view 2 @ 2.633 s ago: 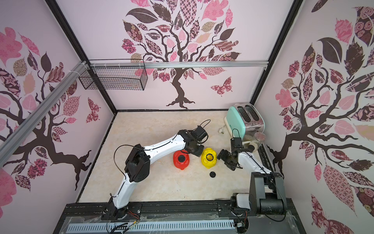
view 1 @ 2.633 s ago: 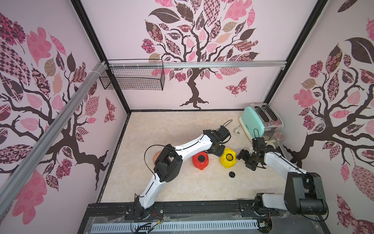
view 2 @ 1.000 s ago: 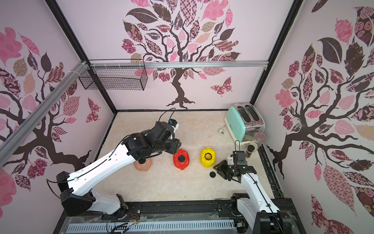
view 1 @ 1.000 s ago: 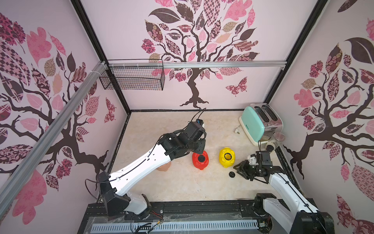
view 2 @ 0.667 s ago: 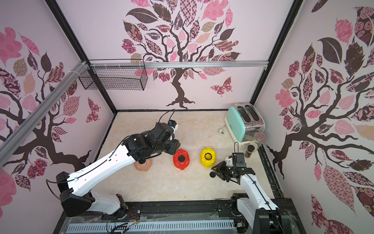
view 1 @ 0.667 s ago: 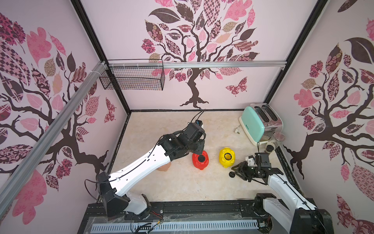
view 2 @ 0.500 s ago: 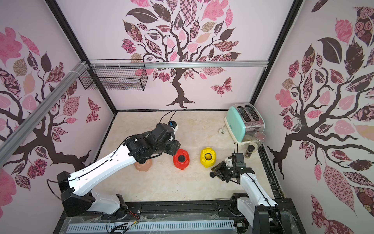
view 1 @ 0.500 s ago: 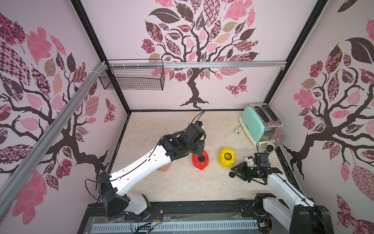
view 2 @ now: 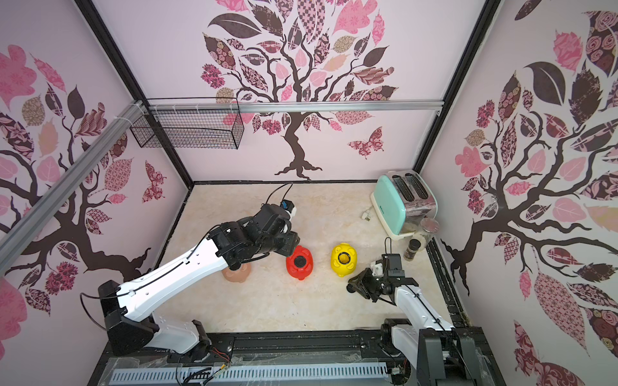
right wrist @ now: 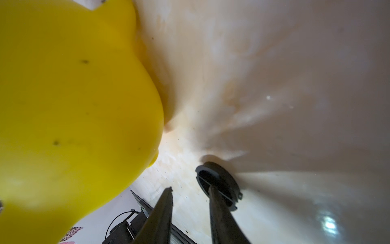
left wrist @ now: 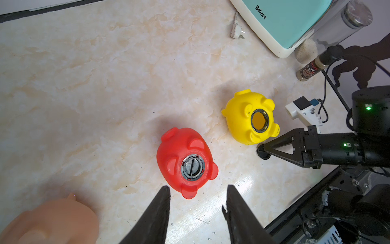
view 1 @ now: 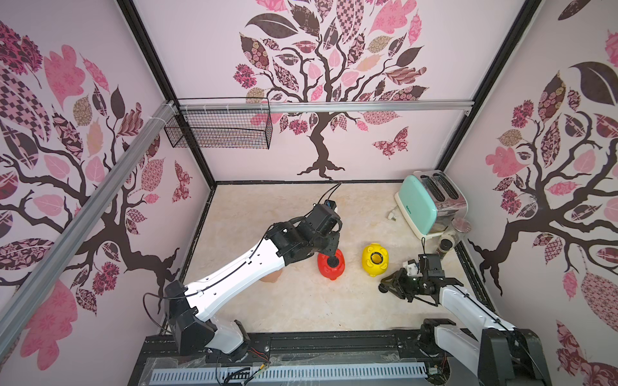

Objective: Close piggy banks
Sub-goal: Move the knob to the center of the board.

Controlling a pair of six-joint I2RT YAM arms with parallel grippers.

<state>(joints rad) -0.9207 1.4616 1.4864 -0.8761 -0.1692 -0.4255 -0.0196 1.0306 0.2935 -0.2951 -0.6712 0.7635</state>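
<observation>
Black plug [right wrist: 218,186] now lies at my right gripper [right wrist: 190,189], come down beside the yellow piggy bank [view 1: 375,260]; fingers narrowing, not yet pinching. Left gripper [left wrist: 197,187] spread, empty. Belly hole [left wrist: 259,120] unplugged.

Robot test cell: decal-papered walls [view 1: 207,50], metal frame [view 1: 334,106], toaster [view 1: 423,205]

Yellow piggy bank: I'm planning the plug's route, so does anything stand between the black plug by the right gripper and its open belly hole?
Nothing visible does. The black plug sits at the tips of the right gripper, close beside the yellow piggy bank, whose belly hole faces up, uncovered; only bare table lies between.
</observation>
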